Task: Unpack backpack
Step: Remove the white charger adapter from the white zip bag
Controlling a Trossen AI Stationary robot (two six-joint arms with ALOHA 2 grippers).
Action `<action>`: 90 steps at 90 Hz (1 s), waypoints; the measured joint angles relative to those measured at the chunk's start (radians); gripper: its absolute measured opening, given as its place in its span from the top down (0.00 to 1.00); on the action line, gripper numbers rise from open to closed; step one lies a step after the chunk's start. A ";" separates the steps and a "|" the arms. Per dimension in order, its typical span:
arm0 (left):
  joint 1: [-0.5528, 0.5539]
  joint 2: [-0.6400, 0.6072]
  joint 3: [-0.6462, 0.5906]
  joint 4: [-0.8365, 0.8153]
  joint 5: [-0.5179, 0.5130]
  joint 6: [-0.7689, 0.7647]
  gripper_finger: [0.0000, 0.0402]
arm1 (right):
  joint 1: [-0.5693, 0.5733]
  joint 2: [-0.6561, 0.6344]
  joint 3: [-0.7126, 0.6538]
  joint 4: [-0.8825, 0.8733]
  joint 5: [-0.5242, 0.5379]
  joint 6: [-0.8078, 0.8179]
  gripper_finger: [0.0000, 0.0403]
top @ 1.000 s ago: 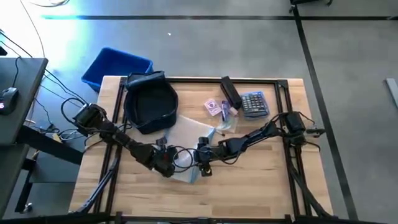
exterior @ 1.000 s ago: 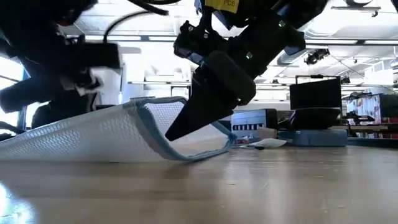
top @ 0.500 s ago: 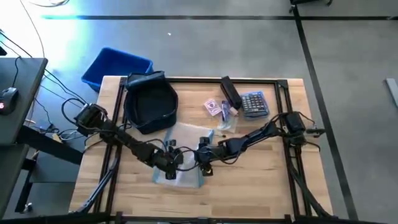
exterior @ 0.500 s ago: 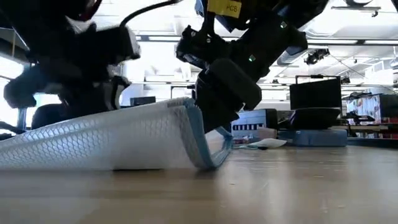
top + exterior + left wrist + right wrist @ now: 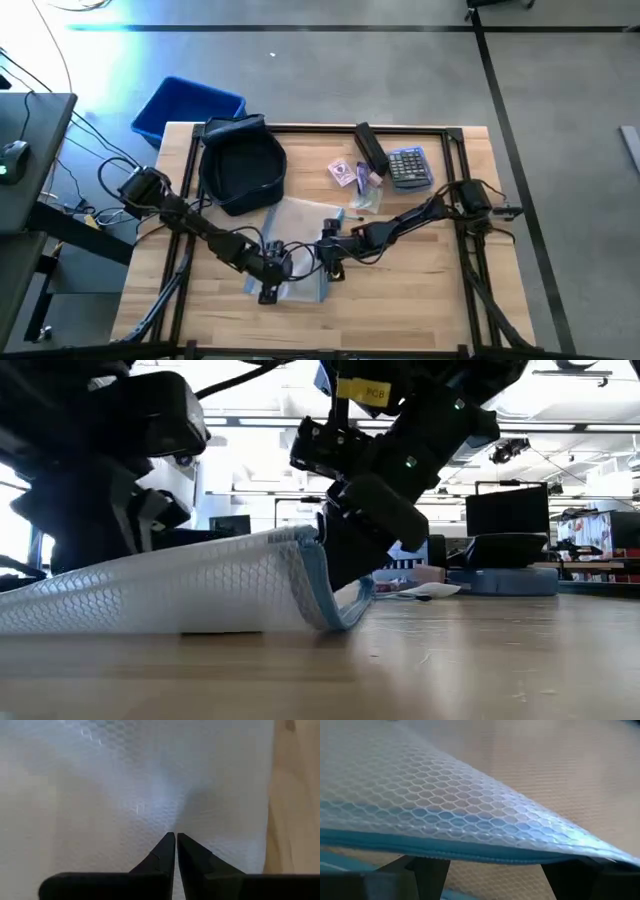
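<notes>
A clear honeycomb-textured pouch [image 5: 300, 250] with a blue zip edge lies on the table's middle. Its right edge [image 5: 318, 585] is raised and curled over. My right gripper [image 5: 330, 264] is open at that edge, one finger on each side of the view under the blue zip [image 5: 470, 851]. My left gripper [image 5: 268, 284] is shut, its tips over the pouch's top face [image 5: 150, 795]. The dark navy backpack [image 5: 243, 165] rests on its back at the far left of the table, with no gripper on it. My left gripper has its shut fingertips [image 5: 170, 842] against the pouch's top face, coming from above at a slant; the pouch lies on the table under them. My right gripper slants down from the table's right, its spread fingers [image 5: 427, 870] under the blue zip edge. That edge is held off the table and the rest of the pouch lies flat.
A blue bin [image 5: 186, 106] stands off the table's far left corner. A calculator [image 5: 408, 165], a black oblong item [image 5: 370, 148], a pink pack [image 5: 344, 172] and a small clear bag [image 5: 365, 196] lie at the far right. Bare wood lies toward the near edge.
My left gripper has moved toward the table's near edge and come down over the pouch. The pouch's raised right edge now stands steeper, and the bottom of its curl has slid toward the table's right. My right gripper has tipped more upright behind it.
</notes>
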 joint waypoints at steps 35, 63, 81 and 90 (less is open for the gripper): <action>0.059 0.067 0.000 0.192 0.049 0.127 1.00 | 0.001 -0.005 0.001 -0.023 -0.014 -0.010 0.34; 0.097 0.072 0.000 0.156 0.043 0.061 1.00 | 0.051 -0.095 0.019 -0.116 -0.076 -0.071 0.34; 0.097 0.072 0.000 0.147 0.043 0.053 1.00 | 0.101 -0.081 0.019 -0.008 -0.201 -0.074 0.34; 0.097 0.072 0.000 0.147 0.043 0.052 1.00 | 0.109 -0.042 0.019 0.065 -0.186 -0.090 0.34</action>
